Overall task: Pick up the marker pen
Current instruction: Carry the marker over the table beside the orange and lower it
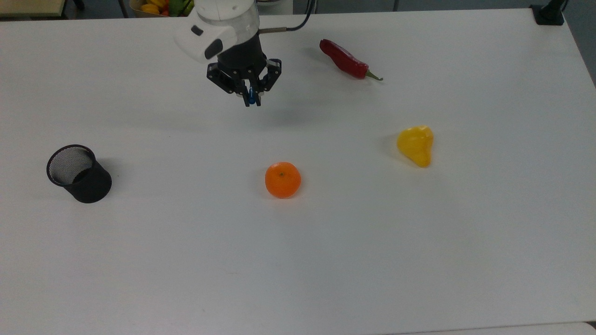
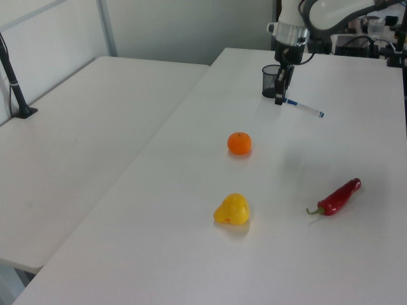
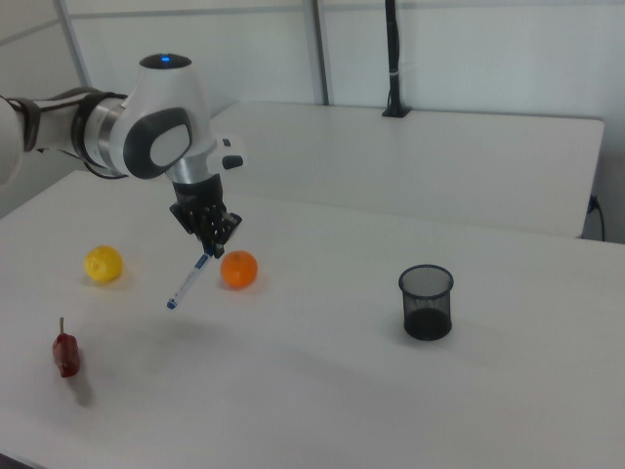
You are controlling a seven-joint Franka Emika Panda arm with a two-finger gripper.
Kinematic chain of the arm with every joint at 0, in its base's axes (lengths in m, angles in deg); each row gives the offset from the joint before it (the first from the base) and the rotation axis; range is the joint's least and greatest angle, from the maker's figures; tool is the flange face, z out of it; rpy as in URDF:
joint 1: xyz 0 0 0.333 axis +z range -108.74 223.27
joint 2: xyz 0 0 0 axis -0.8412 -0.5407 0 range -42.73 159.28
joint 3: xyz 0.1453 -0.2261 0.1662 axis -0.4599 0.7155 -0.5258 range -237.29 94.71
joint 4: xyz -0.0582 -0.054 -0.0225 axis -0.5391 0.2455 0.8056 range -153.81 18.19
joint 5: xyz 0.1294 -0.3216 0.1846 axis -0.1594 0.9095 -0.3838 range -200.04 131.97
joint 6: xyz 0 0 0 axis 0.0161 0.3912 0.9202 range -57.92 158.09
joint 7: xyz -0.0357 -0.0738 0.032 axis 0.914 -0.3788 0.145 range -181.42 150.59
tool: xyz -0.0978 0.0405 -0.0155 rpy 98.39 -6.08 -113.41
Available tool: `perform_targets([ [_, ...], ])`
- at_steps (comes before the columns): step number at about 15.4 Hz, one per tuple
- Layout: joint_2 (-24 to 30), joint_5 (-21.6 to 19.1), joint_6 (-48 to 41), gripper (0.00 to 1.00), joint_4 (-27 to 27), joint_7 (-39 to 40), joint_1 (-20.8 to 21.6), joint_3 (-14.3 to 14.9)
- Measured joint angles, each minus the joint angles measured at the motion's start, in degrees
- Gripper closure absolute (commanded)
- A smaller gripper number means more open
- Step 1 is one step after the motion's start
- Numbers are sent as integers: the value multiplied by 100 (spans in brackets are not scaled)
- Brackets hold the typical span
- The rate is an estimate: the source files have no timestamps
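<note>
My gripper (image 1: 252, 103) hangs above the far middle of the white table (image 1: 298, 260), shut on the marker pen (image 1: 251, 97). From above, just the pen's blue end shows between the fingers. In the left view the gripper (image 2: 280, 100) holds the pen (image 2: 304, 108) by one end, and the white barrel slants off to the left view's right, clear of the table. In the right view the pen (image 3: 186, 285) hangs tilted down from the gripper (image 3: 208, 250), blue tip lowest, in front of the orange (image 3: 238, 269).
A black mesh cup (image 1: 79, 173) stands at the top view's left. In the top view an orange (image 1: 282, 179) lies mid-table, a yellow pepper (image 1: 416, 145) to its right, and a red chilli (image 1: 347, 59) to the right of the gripper. A fruit bowl (image 1: 158, 5) sits past the far edge.
</note>
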State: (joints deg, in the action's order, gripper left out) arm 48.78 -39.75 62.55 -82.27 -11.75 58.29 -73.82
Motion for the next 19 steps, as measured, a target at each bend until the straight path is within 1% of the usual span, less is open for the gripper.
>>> perform_targets([
  [4,-329,0,276,100,-16,-1,77,-60],
  [8,-707,4,812,99,-83,-181,210,-61],
  [11,-935,89,1089,99,-124,-236,245,-60],
  [13,-1047,132,1240,96,-133,-239,240,-59],
  [14,-1092,153,1278,89,-134,-240,238,-58],
  [15,-1131,203,1304,85,-135,-241,235,-57],
  [17,-1204,289,1364,70,-136,-247,229,-57],
  [18,-1236,298,1394,64,-137,-247,228,-57],
  [19,-1259,302,1403,60,-137,-248,228,-56],
])
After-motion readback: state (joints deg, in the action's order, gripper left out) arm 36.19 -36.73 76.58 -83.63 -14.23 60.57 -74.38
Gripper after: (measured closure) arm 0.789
